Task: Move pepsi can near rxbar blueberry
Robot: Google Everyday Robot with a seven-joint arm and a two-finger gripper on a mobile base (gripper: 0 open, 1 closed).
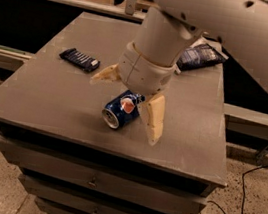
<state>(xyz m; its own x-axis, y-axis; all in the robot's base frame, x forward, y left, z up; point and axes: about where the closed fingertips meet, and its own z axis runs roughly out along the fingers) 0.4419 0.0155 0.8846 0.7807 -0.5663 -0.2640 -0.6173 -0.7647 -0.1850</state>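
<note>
I am working on the first step, the grasp of the pepsi can (pixel 116 115). My hand (pixel 123 110) is hovering just over it with the two fingers (pixel 154 122) spread wide, one on each side, and nothing is pinched between them. The pepsi can is lying on its side near the front middle of the table (pixel 44 100). The blueberry bar (pixel 80 59) is lying flat toward the back left, well apart from it. The fingers are probably not touching the metal, but my wrist is hiding part of it. The next move is calling for going lower, closing across the round body, then carrying it beside the blueberry bar.
</note>
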